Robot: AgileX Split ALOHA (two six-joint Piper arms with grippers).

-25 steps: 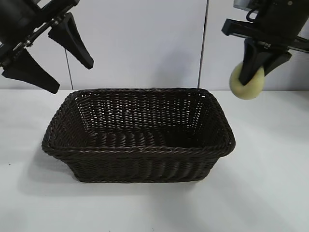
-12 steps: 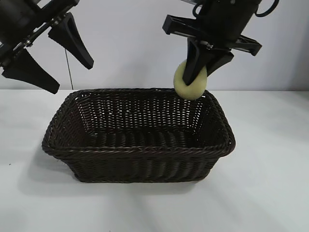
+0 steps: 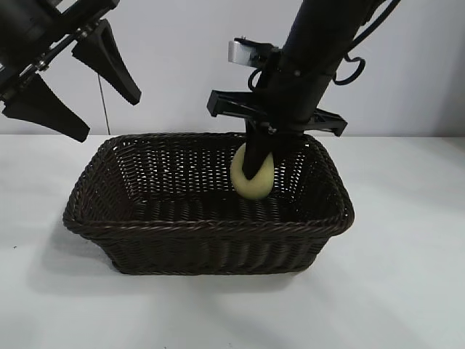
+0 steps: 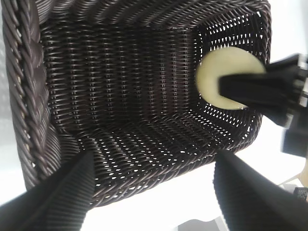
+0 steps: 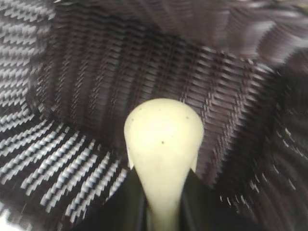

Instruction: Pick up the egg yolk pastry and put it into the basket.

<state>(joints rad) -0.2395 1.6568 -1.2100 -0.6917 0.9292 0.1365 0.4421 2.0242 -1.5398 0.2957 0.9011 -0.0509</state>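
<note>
Egg yolk pastry (image 3: pixel 252 177) is clamped on edge in the right claw (image 3: pixel 254 173), whose fingers are nearly closed, one dark finger running down across the pale face in the exterior view. It hangs inside the basket (image 3: pixel 145 225), below the braided rim and toward the right end, close to the back wall. Whether its lower edge touches the woven floor cannot be told; from the left wrist view it looks to sit a little above it, near the corner wall.

What the coming move turns on is plain: the pastry lies directly beneath the claw and between its fingers, with the basket floor straight below. Because it is held standing, its flat faces upright, a release should let it drop a short way and probably tip onto a face or roll toward the near wall, which would stop it.

The right arm is the only one placed to finish; it reaches down into the basket from above.

The left claw (image 3: pixel 80 83) hangs wide open and holds nothing, up beyond the basket's left end, well clear of the pastry.

The basket rests on the white worktop (image 3: pixel 407 291).
</note>
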